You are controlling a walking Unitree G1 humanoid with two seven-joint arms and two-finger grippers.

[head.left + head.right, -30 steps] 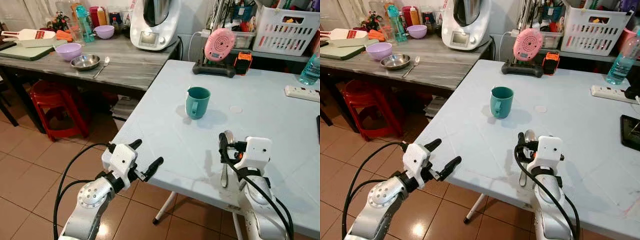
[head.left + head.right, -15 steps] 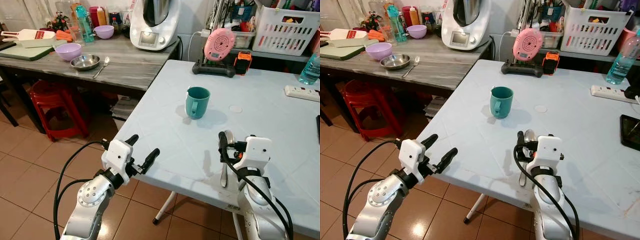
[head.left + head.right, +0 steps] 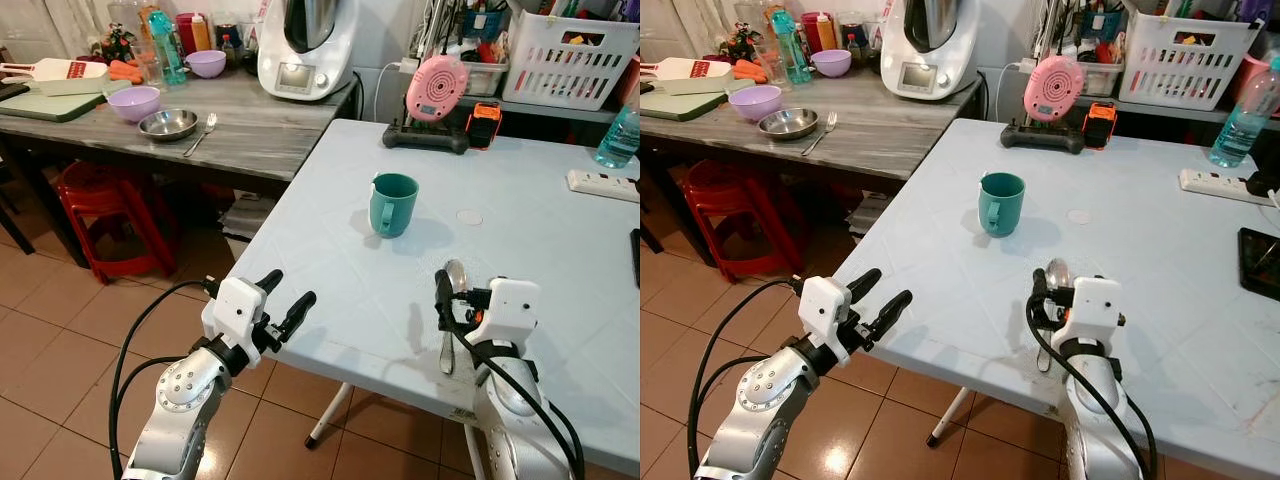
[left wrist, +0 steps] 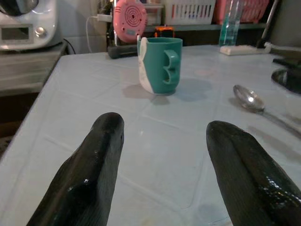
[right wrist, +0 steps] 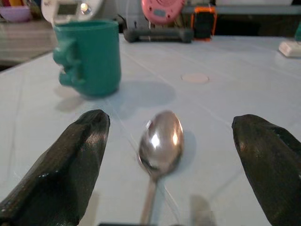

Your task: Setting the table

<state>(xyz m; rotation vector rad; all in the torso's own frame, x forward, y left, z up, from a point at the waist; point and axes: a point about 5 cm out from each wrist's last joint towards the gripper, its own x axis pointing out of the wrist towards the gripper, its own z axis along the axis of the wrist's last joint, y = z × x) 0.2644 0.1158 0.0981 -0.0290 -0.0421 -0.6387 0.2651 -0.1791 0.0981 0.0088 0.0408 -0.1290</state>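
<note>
A teal mug (image 3: 393, 203) stands upright near the middle of the pale blue table (image 3: 330, 260). A metal spoon (image 3: 451, 312) lies flat on the table nearer its front edge, bowl toward the mug. My right gripper (image 3: 455, 292) sits low over the spoon, open, one finger on each side of the spoon's bowl (image 5: 161, 141) and not closed on it. My left gripper (image 3: 287, 293) is open and holds nothing. It hovers at the table's front left edge and points at the mug (image 4: 160, 65).
A grey counter (image 3: 250, 130) on the left carries a steel bowl (image 3: 168, 124), a fork (image 3: 203, 132) and purple bowls (image 3: 136, 102). A red stool (image 3: 115, 200) stands under it. At the table's far side are a pink device (image 3: 437, 88), a power strip (image 3: 603, 184) and a bottle (image 3: 620, 135).
My left gripper has risen slightly and drawn closer to the table edge. The right gripper stays around the spoon, almost unmoved.
</note>
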